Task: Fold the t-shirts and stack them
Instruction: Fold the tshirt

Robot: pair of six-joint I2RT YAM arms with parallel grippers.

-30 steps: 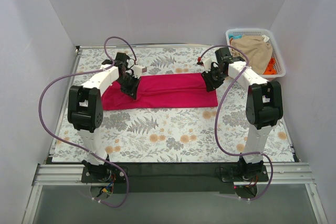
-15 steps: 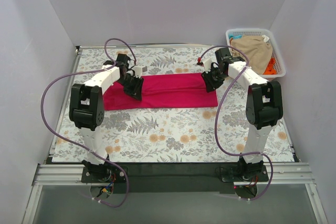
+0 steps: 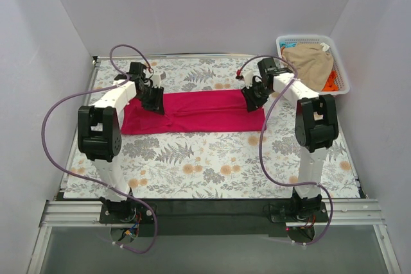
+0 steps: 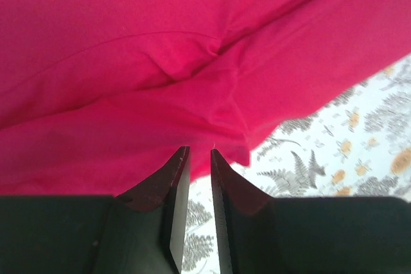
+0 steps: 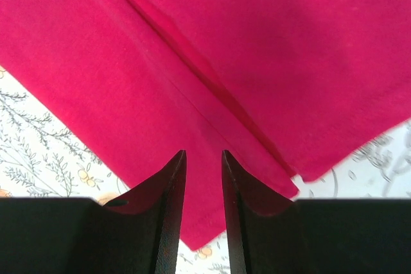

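Lying as a long folded band across the floral-printed table (image 3: 212, 165), slightly toward twelve o'clock, is the bright crimson-pink cotton t-shirt (image 3: 205, 110). The left gripper (image 4: 197, 152) hangs near its nine o'clock end and the right gripper (image 5: 203, 153) near its three o'clock end, probably because limp cloth needs both ends handled together for the next fold. Only the wrist views show the fingers: each pair is drawn almost together, with no cloth visibly caught. Only the overhead view shows the white plastic lattice basket (image 3: 343, 75) at two o'clock, holding a tan-beige t-shirt (image 3: 314, 62) and something orange (image 3: 331, 81).
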